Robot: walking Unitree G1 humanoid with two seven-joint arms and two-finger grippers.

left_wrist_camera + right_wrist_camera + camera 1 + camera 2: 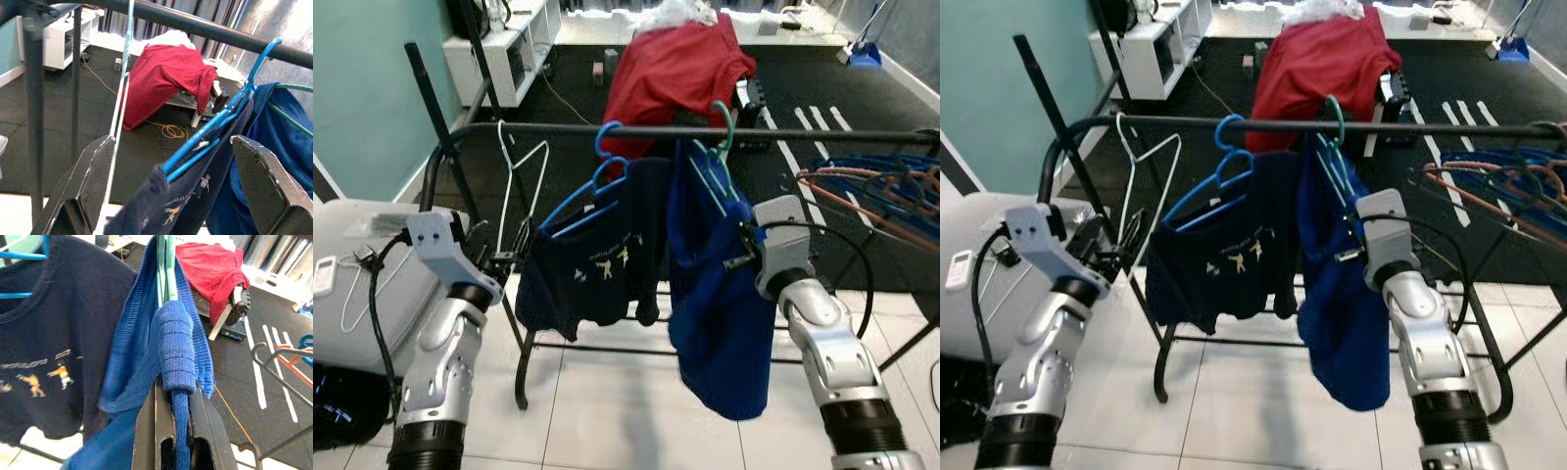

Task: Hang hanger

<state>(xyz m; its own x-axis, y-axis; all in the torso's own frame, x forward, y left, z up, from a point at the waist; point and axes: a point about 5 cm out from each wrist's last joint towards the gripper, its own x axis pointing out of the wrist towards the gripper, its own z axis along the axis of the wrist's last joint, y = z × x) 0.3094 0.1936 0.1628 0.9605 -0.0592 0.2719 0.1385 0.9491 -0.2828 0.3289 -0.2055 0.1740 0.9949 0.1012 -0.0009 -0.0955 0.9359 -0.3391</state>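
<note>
Right gripper (pixel 178 431) is pinched tight on the collar fold of the blue garment (pixel 720 323), just under the green hanger (pixel 717 157) whose hook is already over the black rail (pixel 783 132) above it. The step in hand looks like the release: to do it well, I would check that the hook sits fully over the rail and the cloth hangs evenly before parting the fingers, then draw straight back so they do not snag the knit and tug the hanger off.

Left gripper (pixel 171 188) stands wide open and holds nothing, aimed between the bare white wire hanger (pixel 524 181) and the navy T-shirt (pixel 592 259) on its blue hanger (pixel 597 181).

That navy shirt hangs just beside the right gripper, touching the blue garment, so a sideways pull could drag it along. Farther off hangs a red cloth (pixel 675 64) draped over an object on the dark floor, and on the gripper's other side a cluster of spare hangers (pixel 881 191).
</note>
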